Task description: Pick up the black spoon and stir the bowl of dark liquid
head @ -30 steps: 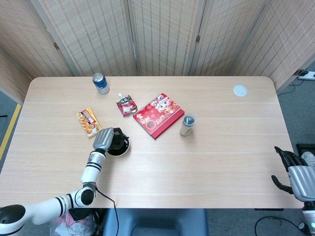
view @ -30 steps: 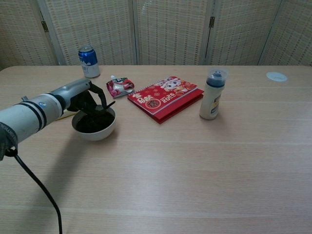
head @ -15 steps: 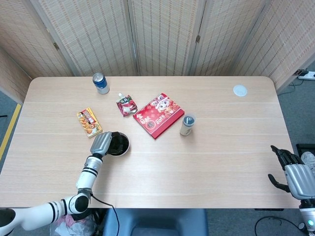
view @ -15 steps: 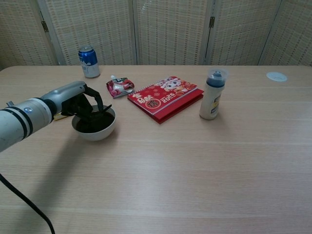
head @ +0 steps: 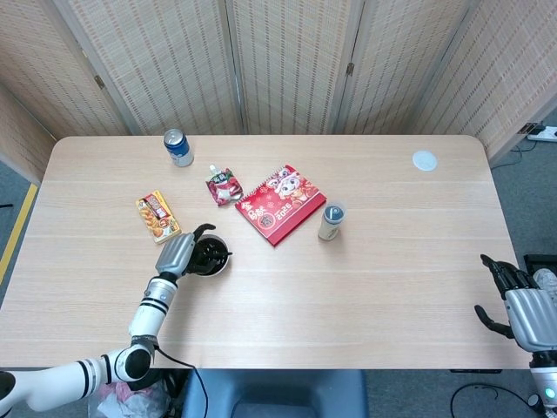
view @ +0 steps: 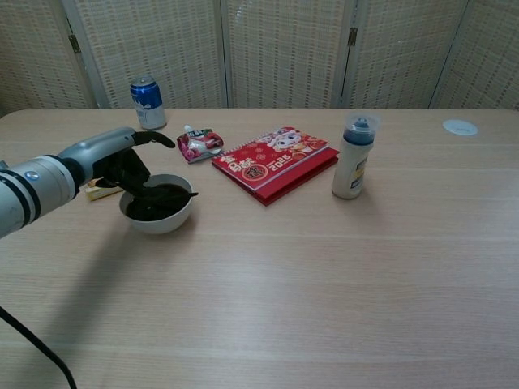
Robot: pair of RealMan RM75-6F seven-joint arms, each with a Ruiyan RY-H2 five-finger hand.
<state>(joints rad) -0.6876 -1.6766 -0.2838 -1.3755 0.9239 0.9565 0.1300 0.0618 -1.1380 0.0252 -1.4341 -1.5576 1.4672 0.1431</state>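
A white bowl (head: 219,269) (view: 159,221) of dark liquid stands on the table left of centre. The black spoon (view: 183,194) lies in the liquid, its handle end poking over the bowl's right rim. My left hand (head: 177,253) (view: 108,160) hovers at the bowl's left side with its fingers spread; one finger reaches out above the bowl, and I see nothing held in the hand. My right hand (head: 525,306) is held above the table's front right corner, fingers apart and empty; only the head view shows it.
A blue can (head: 177,146) stands at the back left. A snack box (head: 157,216) lies just behind my left hand. A red pouch (head: 224,185), a red notebook (head: 280,203) and a capped bottle (head: 331,221) sit mid-table. A white disc (head: 424,159) lies far right.
My left hand's fingers, curled over the bowl on the spoon a second ago, have lifted and spread. The hand has hardly moved and the spoon stays in the bowl.
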